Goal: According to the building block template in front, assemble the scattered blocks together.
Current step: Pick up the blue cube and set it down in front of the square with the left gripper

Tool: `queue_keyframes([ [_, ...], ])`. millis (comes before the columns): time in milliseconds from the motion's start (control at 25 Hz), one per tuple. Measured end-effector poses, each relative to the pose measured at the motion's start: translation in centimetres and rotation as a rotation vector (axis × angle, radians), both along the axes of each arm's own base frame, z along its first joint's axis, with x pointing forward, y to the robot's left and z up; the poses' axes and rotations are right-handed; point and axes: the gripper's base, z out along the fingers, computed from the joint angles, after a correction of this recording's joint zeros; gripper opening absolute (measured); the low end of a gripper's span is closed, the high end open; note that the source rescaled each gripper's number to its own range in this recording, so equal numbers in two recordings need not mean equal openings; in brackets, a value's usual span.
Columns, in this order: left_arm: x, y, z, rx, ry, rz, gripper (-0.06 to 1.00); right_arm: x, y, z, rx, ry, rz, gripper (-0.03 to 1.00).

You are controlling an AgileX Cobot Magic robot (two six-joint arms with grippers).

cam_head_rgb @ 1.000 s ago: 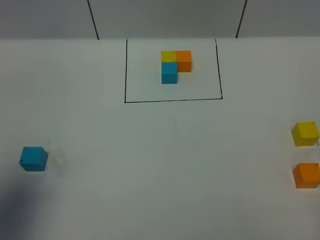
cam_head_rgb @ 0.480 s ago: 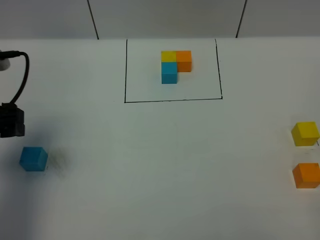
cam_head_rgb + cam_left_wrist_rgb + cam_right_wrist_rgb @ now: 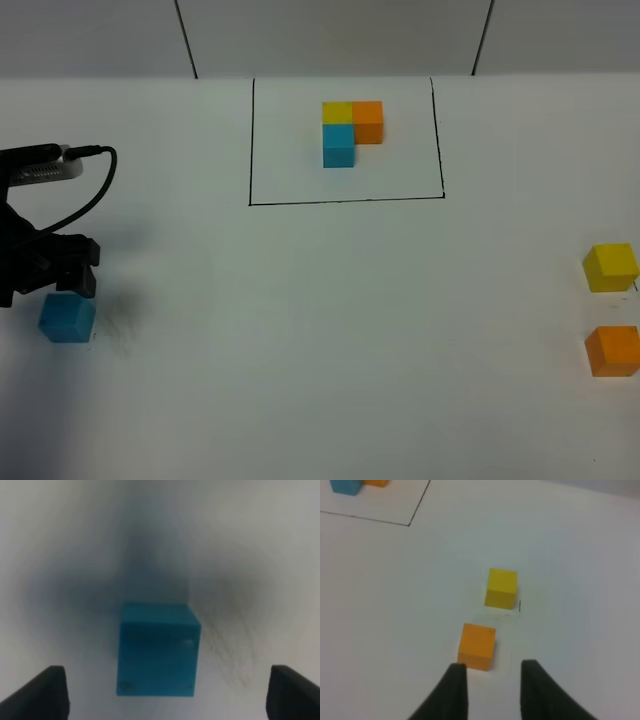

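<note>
The building block template (image 3: 350, 130) is an L of yellow, orange and blue cubes inside a black drawn rectangle at the back middle; its edge also shows in the right wrist view (image 3: 345, 486). The scattered sky blue cube (image 3: 67, 320) lies at the far left. My left gripper (image 3: 45, 288) hovers just behind and above it, open; in the left wrist view the cube (image 3: 157, 650) sits between the fingertips (image 3: 47, 695). The yellow cube (image 3: 610, 267) and orange cube (image 3: 612, 350) lie at the far right. My right gripper (image 3: 492, 675) is open and empty, just short of the orange cube (image 3: 477, 646), with the yellow cube (image 3: 501, 587) beyond it.
The white table (image 3: 320, 320) stretches between the cubes. A black cable (image 3: 90, 190) loops from the left arm. Two dark seams run up the back wall (image 3: 185, 40).
The left arm has come into view from the left edge and moved right and down over the sky blue cube. The cubes have not moved.
</note>
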Motion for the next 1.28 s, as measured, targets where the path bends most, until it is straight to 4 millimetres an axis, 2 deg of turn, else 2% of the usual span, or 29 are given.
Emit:
queue_keyframes([
  [520,1.0,0.0,-3.8,0.004,0.080,-0.001,0.69,0.0,0.0,0.0,0.000,0.000,0.000,0.00],
  [760,1.3,0.0,-4.6,0.006,0.077,0.000,0.67,0.0,0.0,0.0,0.000,0.000,0.000,0.00],
  [840,1.4,0.0,-4.9,0.006,0.082,0.000,0.59,0.0,0.0,0.0,0.000,0.000,0.000,0.00],
  [920,1.4,0.0,-5.3,0.007,0.096,0.000,0.39,0.0,0.0,0.0,0.000,0.000,0.000,0.00],
  [1000,1.4,0.0,-5.8,0.007,0.113,0.000,0.02,0.0,0.0,0.0,0.000,0.000,0.000,0.00],
  [1160,1.7,-0.2,-5.4,0.005,0.121,-0.083,0.00,0.0,0.0,0.0,0.000,0.000,0.000,0.00],
  [1280,3.4,-2.0,-3.6,-0.015,0.058,-0.240,0.00,0.0,0.0,0.0,0.000,0.000,0.000,0.00],
])
